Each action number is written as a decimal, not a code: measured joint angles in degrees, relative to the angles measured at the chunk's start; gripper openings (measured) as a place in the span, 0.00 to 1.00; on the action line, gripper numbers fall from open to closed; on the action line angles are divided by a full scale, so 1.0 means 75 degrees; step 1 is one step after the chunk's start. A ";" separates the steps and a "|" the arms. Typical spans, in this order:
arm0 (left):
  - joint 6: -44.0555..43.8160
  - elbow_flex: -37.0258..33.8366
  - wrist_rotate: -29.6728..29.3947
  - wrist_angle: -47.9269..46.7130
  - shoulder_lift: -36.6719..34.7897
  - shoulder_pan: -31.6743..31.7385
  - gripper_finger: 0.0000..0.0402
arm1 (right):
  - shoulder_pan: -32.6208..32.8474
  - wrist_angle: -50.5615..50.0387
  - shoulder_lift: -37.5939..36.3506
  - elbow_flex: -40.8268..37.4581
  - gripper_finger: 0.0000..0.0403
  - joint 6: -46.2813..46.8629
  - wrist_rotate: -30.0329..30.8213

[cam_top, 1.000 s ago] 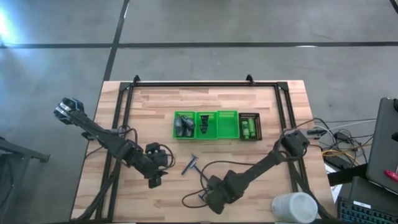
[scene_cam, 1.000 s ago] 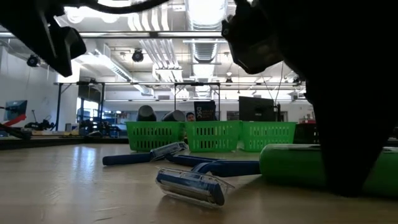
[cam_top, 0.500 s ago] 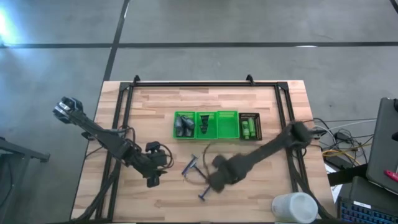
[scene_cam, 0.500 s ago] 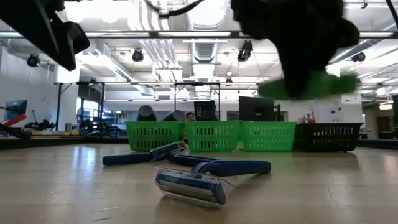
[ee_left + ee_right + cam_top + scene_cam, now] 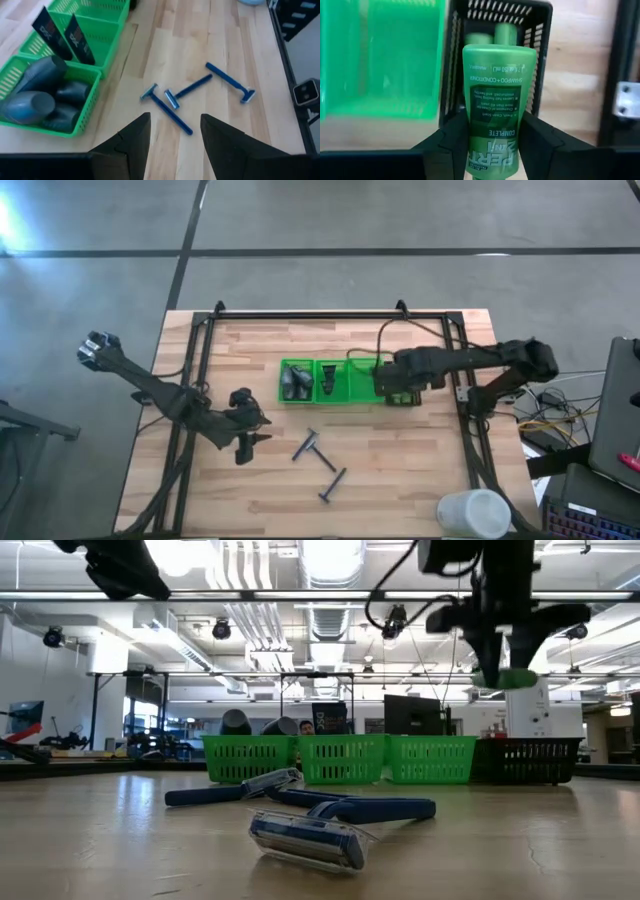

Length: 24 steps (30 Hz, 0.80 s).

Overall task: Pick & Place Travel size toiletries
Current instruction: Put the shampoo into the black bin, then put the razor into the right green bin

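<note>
My right gripper [image 5: 491,150] is shut on a bright green mini bottle [image 5: 494,100] and hangs over the small black slotted bin [image 5: 402,385], where two more green bottles [image 5: 492,36] lie. In the low view the bottle's end [image 5: 510,677] shows below the gripper. The green three-compartment tray [image 5: 330,380] holds grey bottles [image 5: 35,92] and dark tubes [image 5: 62,30]. Three blue razors [image 5: 167,107], [image 5: 192,87], [image 5: 227,82] lie flat on the table. My left gripper [image 5: 245,448] stands open above the table, left of the razors, with nothing between its fingers. My right gripper pinches the green bottle between its two fingers by its two narrow sides [image 5: 490,135], at one end. The fingers come from above and stand across the bottle, which lies about level. The bottle's other end [image 5: 497,52] sticks out to the side of the fingertips over the bin, clear of it.
A black frame [image 5: 200,350] runs along the table's left, far and right sides. A pale round container [image 5: 472,512] stands at the near right corner. Cables [image 5: 545,415] and equipment lie off the right edge. Bare wood lies around the razors.
My right gripper has taken the green bottle up off the table near the front edge and carried it up, toward the far right, to a place over the black bin. My left gripper has risen a little. The razors have stayed where they were.
</note>
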 joint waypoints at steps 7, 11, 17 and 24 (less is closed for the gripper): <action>-0.0155 0.0000 0.0252 0.0023 -0.0108 0.0365 0.44 | -0.1252 0.1551 -0.0613 -0.1294 0.49 -0.0896 0.0131; -0.0193 0.0000 0.0396 0.0026 -0.0051 0.0631 0.45 | -0.1566 0.1548 -0.0793 -0.1561 0.60 -0.1238 0.0021; -0.0502 -0.0045 0.0781 -0.0033 -0.0054 0.0891 0.45 | -0.1465 0.1586 -0.1137 -0.1380 0.73 -0.1448 0.0115; -0.1037 -0.0846 0.1180 0.0239 0.0381 0.0923 0.46 | -0.0073 0.1515 -0.1291 -0.0515 0.81 -0.1032 0.0462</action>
